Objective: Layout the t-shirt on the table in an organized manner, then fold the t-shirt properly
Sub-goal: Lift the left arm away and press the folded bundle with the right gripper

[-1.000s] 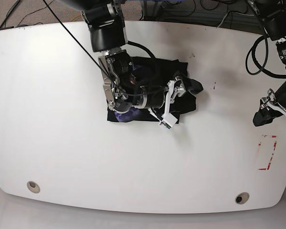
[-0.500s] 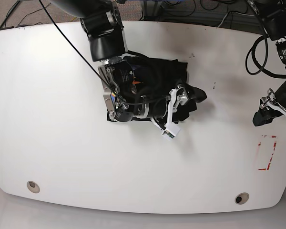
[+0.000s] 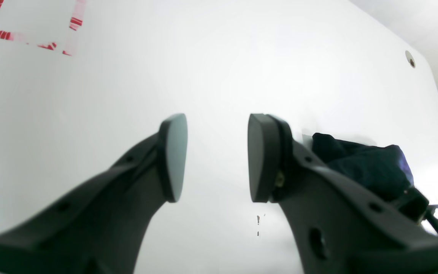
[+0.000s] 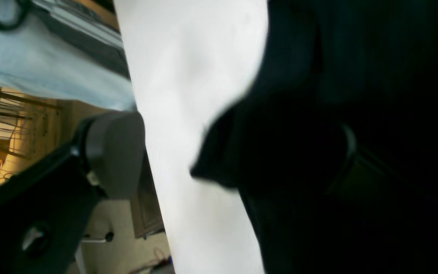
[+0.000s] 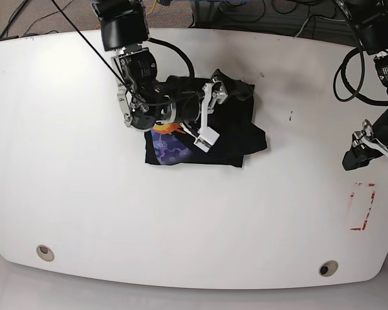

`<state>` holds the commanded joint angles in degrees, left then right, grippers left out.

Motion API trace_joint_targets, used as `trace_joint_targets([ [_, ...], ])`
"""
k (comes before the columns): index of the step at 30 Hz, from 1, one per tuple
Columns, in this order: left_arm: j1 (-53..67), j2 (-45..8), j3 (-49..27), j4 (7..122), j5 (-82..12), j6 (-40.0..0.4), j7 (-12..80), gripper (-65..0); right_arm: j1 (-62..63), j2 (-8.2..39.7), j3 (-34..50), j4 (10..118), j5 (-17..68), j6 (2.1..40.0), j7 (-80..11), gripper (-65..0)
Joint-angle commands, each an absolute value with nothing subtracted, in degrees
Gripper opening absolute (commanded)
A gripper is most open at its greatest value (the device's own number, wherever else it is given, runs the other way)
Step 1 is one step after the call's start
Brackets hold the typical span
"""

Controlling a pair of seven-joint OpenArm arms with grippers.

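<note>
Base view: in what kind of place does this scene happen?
Probably a robotics lab or workshop: two robot arms, a left one and a right one, reach over a large white table, with loose cables behind it.

Right arm's fingers (image 5: 213, 103) apparently farther back, print (image 5: 168, 139) more exposed.

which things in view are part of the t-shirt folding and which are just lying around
Part of the job:
- black t-shirt
- white table
- right gripper, over the shirt
- left gripper, off to the side

Just there:
- cables beyond the table's far edge
- red tape marks
</note>
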<state>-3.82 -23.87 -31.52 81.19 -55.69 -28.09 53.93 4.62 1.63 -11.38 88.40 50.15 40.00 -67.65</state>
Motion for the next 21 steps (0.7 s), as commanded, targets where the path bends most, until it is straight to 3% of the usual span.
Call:
trace_joint_targets([
  [21,-4.0,-23.78,-31.43,81.19,-55.69,-27.82,53.93,-40.6,9.54,1.89,-21.93,87.6,50.42,40.0,-72.92,-2.9],
])
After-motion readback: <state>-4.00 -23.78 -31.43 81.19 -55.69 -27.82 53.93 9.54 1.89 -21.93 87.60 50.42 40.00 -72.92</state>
